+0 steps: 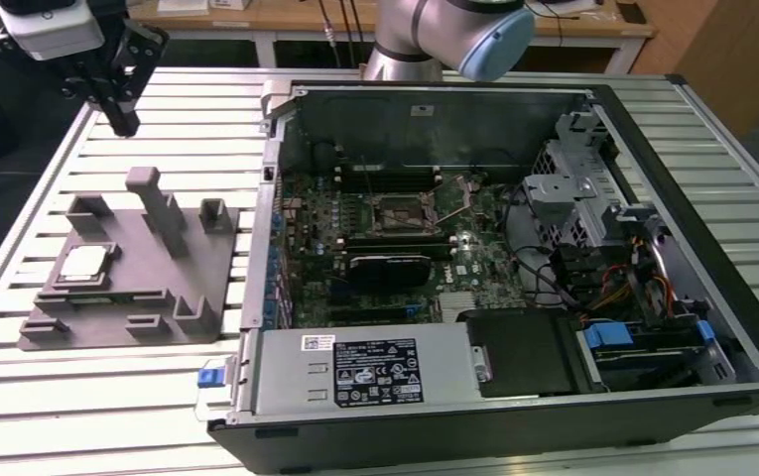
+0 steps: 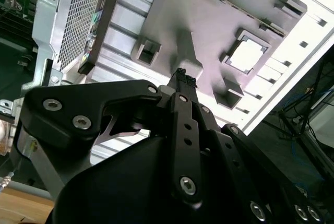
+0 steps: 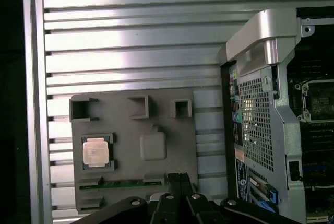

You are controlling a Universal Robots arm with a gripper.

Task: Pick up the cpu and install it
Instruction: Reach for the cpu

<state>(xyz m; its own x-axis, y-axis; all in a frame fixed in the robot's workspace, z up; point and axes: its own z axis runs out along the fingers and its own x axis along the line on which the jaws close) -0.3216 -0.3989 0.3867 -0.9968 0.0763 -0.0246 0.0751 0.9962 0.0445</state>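
Fingers point(image 3: 174, 183) of my gripper point(image 1: 124, 124) pressed together, clasping nothing, hanging over the table's point(image 1: 74, 397) far left, well apart from the cpu point(image 1: 84, 263) in its grey block point(image 1: 128, 297).

Silvery metal cpu point(image 1: 84, 263), matt plastic holder point(image 1: 141, 283)
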